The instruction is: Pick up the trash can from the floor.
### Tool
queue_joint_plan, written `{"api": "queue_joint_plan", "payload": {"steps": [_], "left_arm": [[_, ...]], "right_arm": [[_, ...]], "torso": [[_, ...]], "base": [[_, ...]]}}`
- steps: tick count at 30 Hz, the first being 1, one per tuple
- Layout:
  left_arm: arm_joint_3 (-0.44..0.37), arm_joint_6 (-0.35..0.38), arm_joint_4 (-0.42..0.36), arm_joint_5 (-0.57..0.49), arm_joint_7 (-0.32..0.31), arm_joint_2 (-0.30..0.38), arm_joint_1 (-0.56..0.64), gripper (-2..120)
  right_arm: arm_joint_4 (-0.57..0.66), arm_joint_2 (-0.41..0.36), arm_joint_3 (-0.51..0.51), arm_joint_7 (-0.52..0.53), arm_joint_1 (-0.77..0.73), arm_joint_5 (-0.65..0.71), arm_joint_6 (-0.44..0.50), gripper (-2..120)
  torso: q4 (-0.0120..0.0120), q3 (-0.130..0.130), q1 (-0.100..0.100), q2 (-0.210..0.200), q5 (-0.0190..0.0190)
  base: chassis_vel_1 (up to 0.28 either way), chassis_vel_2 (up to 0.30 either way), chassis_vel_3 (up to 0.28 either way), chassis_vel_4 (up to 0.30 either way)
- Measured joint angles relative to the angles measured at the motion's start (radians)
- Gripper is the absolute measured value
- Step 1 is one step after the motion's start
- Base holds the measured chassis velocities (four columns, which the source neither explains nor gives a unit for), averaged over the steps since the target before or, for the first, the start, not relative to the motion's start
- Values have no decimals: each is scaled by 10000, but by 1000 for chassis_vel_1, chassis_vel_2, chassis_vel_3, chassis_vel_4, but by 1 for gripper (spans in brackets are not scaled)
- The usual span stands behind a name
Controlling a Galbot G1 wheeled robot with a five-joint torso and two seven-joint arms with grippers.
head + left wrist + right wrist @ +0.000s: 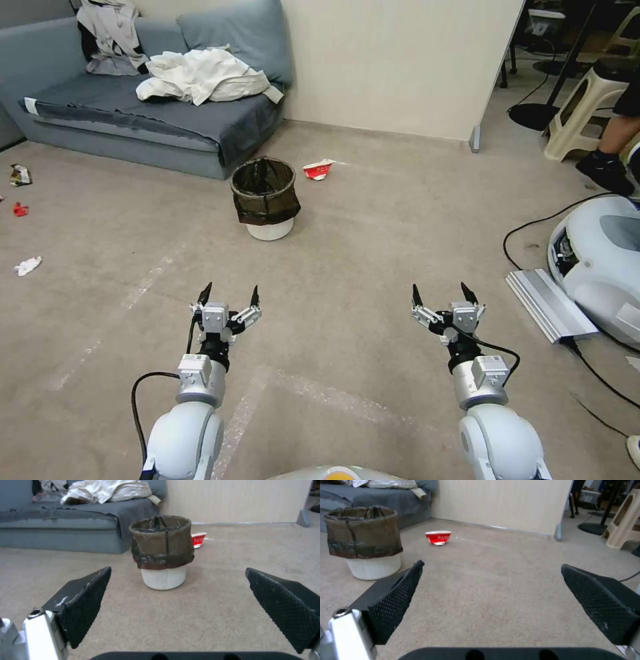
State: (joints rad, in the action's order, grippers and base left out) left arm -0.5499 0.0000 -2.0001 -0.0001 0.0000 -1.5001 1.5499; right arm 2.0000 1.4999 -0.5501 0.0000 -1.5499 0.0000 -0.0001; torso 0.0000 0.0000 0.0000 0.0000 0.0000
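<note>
Both grippers wide, trash can (264,200) ahead.

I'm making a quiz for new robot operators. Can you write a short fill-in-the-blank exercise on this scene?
1. The trash can stands upright on the ____, not yet lifted.
2. The bag folded over its rim is dark; the bin's bare lower part is ____.
3. The left gripper and the right gripper both hover with fingers ____.
4. The crushed cup lying beyond the can is ____ and white.

Missing words: floor; white; open; red
</note>
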Motion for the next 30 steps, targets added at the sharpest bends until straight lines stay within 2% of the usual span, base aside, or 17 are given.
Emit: {"api": "queue_joint_plan", "payload": {"steps": [30], "left_arm": [[-1,0,0,1,0,0,0,100]], "right_arm": [[0,0,0,0,0,0,0,100]], "torso": [[0,0,0,0,0]], "base": [[0,0,0,0]]}}
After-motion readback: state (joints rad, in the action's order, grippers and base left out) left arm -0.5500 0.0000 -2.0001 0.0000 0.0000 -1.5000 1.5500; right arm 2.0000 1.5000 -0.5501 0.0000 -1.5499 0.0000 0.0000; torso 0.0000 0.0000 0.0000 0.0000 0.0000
